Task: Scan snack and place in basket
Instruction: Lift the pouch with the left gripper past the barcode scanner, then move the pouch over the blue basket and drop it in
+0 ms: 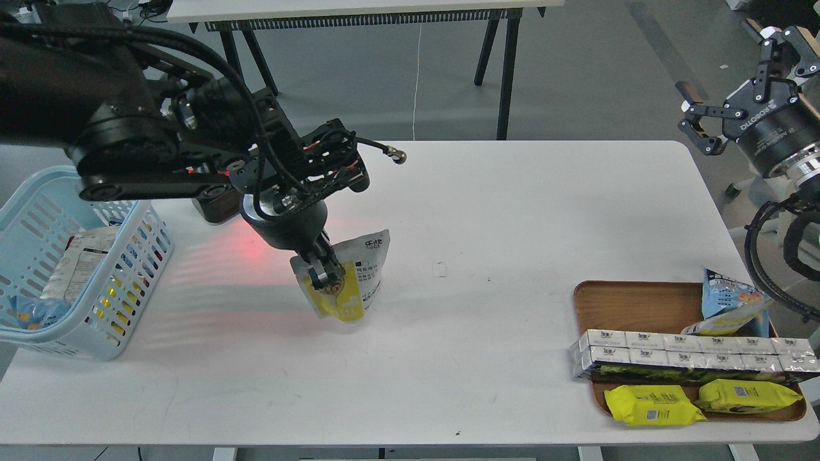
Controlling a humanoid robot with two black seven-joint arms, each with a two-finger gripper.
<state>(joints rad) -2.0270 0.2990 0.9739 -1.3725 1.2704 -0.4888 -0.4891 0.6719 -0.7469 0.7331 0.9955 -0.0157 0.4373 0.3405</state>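
The snack is a small pouch with a silver-white top, a yellow bottom and black text facing me. My left gripper is shut on it and holds it tilted just above the white table, left of centre. The light blue slotted basket stands at the table's left edge, apart from the pouch, with other packs inside. My right gripper is open and empty, raised above the table's far right corner.
A brown wooden tray at the front right holds a blue chip bag, a row of silver cartons and two yellow flat packs. A dark scanner box sits behind my left arm, with a red glow on the table.
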